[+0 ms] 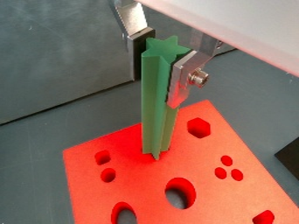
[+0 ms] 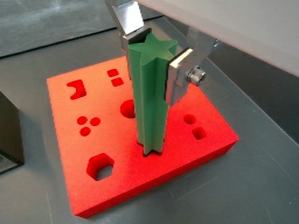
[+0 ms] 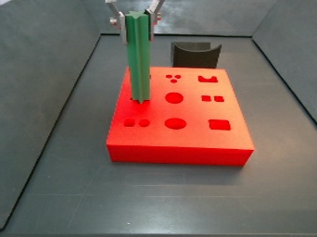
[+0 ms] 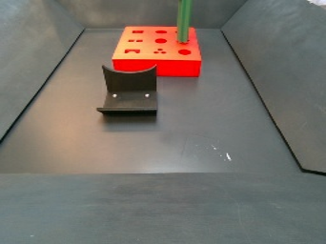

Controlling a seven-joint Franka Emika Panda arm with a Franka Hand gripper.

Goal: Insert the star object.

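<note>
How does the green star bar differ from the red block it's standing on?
The star object is green, slender and upright, held near its top by the gripper; the red block is broad, low and lies flat on the floor. The star object is ridged along its length, while the red block's top is flat and cut with differently shaped holes. Both look plain and matte.

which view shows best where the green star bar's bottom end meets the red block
A wrist view shows it best: the star object, held upright in the gripper, meets the red block at a hole, seen close. The other wrist view shows this too. Side views show the contact small and distant.
</note>
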